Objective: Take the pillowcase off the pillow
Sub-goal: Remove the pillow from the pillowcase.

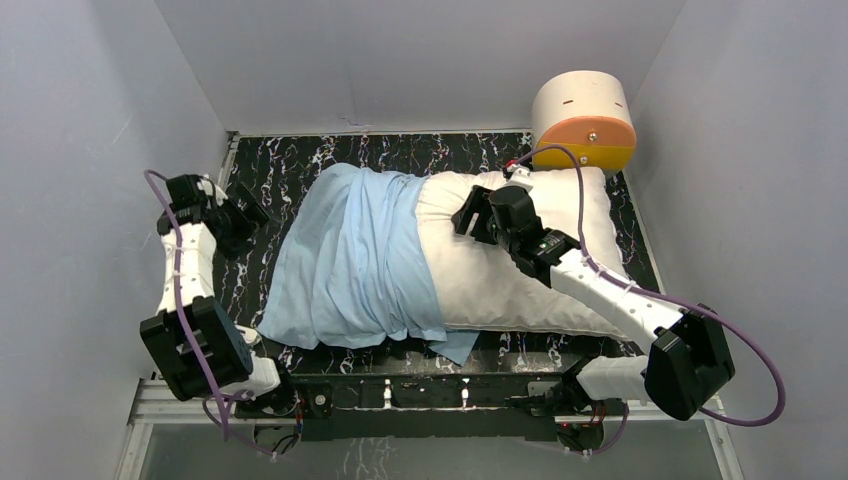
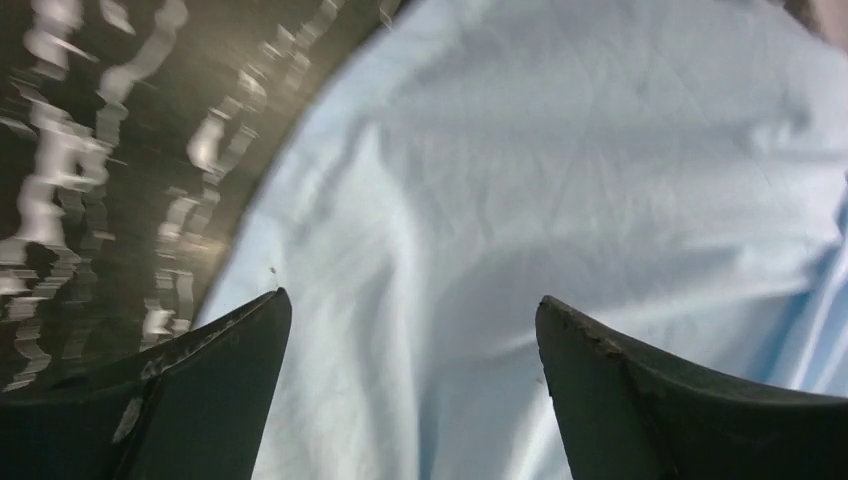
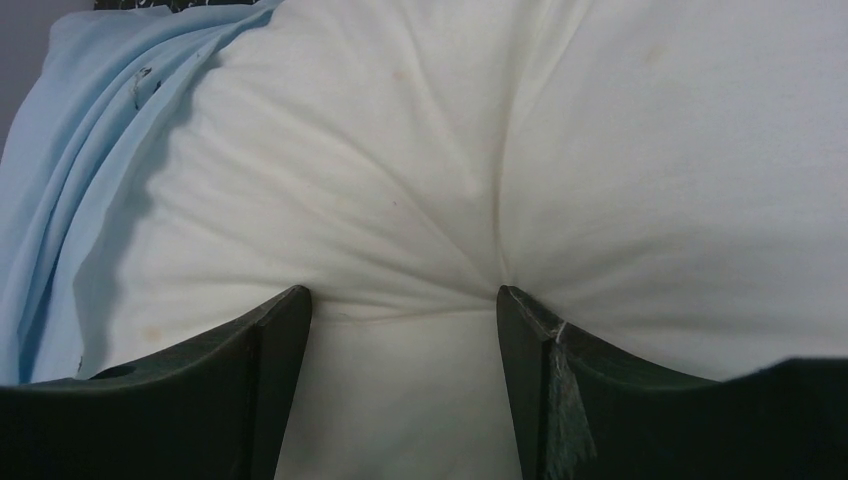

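Observation:
The white pillow [image 1: 470,290] lies across the black marbled table. The light blue pillowcase [image 1: 350,260] covers only its left half, bunched in folds. My left gripper [image 1: 243,215] hangs at the pillowcase's far left edge. In the left wrist view the left gripper [image 2: 410,305] is open over the blue pillowcase [image 2: 560,150], with nothing between its fingers. My right gripper [image 1: 472,215] is on the bare pillow's upper middle. In the right wrist view the right gripper [image 3: 403,290] stands open, tips pressed into the pillow [image 3: 400,150], which puckers round them. The pillowcase [image 3: 60,150] edge shows at the left.
A round cream-and-orange drum [image 1: 585,120] stands at the back right corner, touching the pillow's far end. Grey walls close in on both sides and the back. The marbled table [image 1: 300,160] shows bare to the left of the pillowcase. A purple cable [image 1: 740,330] loops off the right arm.

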Controlling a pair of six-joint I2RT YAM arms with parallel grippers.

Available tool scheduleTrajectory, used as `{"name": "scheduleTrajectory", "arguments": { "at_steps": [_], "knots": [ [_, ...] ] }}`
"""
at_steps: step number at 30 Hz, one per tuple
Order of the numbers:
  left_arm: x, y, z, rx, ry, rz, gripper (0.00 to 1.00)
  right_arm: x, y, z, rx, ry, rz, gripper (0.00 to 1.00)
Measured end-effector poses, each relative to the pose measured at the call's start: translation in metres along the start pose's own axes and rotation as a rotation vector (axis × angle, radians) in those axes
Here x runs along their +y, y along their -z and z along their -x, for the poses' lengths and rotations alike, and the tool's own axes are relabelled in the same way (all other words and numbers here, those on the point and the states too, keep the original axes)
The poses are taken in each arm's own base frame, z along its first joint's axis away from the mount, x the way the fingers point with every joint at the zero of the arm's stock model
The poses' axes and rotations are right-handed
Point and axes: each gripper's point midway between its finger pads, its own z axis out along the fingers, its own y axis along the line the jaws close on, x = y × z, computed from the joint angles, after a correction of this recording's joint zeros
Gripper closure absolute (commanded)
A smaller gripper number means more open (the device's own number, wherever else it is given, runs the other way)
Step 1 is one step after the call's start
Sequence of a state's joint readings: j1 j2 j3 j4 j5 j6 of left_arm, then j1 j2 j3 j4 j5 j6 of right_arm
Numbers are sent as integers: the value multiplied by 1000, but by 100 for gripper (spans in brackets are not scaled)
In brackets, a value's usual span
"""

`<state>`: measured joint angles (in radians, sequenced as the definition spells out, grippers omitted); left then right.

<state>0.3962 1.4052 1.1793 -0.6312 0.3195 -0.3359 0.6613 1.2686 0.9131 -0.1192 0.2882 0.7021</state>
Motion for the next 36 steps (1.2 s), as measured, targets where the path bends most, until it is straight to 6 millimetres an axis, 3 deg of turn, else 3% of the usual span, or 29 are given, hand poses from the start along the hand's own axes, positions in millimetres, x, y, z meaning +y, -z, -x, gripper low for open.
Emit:
{"name": "scheduleTrajectory", "arguments": {
  "at_steps": [7,10,11,13,17,20,24,30,33,36],
  "knots": [
    [-50,-8,-82,167,135,-389,2,3,-2,-3,16,1,14,22],
    [-77,-11,-114,264,107,-498,6,3,-4,-4,20,0,17,21],
    [-85,-11,-122,291,97,-530,14,3,-5,-4,21,-1,18,21],
    [-101,-10,-139,332,77,-607,43,3,-6,-4,23,0,18,21],
    [-101,-17,-150,341,116,-621,100,3,-6,-4,25,0,18,21],
    [-92,-21,-140,280,109,-541,100,2,-6,-3,19,-1,14,21],
    [-86,-13,-109,143,24,-402,100,-1,-2,-1,-5,-13,6,22],
    [-66,24,-26,-154,-128,-105,100,-8,7,3,-45,-61,-10,22],
    [-51,42,-2,-240,-174,31,100,-9,7,4,-48,-72,-18,22],
    [-38,54,9,-273,-205,127,100,-9,7,4,-50,-85,-21,22]
  ]
}}
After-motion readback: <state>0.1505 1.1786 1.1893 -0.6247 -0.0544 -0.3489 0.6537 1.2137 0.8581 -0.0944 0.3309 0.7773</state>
